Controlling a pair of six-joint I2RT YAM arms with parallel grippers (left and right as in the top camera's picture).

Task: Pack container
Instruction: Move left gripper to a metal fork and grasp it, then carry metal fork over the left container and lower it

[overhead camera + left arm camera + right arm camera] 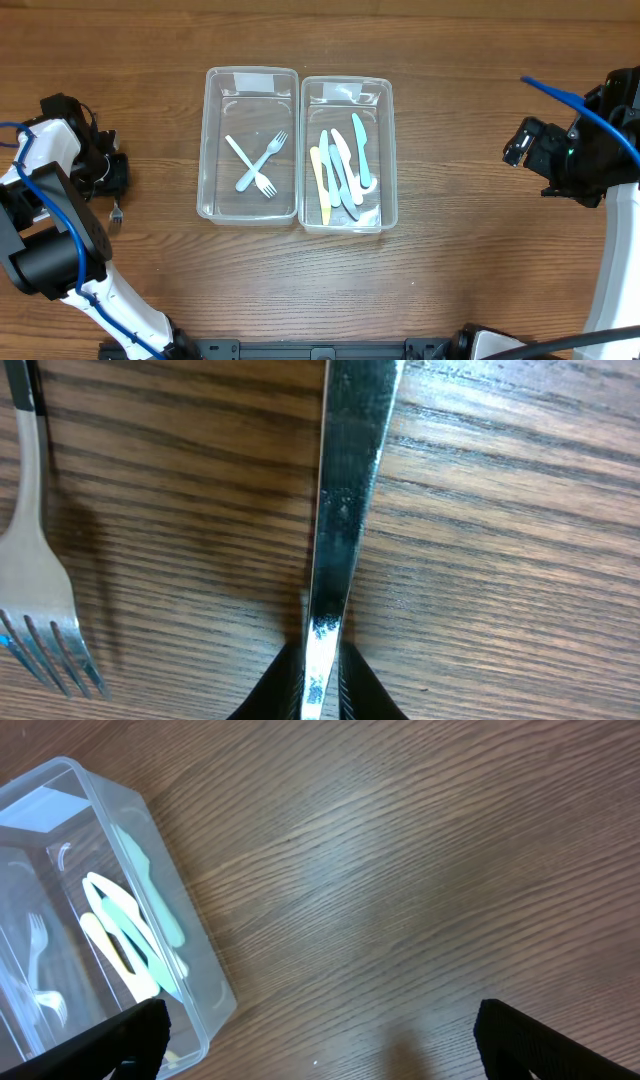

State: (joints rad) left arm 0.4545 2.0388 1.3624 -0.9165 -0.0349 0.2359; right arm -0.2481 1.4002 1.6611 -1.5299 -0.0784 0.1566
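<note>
Left hand (320, 695) pinches one steel utensil (345, 490), a grip only its wrist view reveals, beside one metal fork (40, 590) on the tabletop (500, 560). Overhead: left container (208, 140) holds two plastic forks (258, 165), right container (390, 150) roughly five knives (340, 170). Right hand (320, 1030) gapes open.

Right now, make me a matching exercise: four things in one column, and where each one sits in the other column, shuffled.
1. plastic forks
2. plastic knives
3. metal fork
4. metal handle

A. between the left fingers
B. right container
C. bare table
D. left container

Pairs: 1-D, 2-B, 3-C, 4-A
</note>
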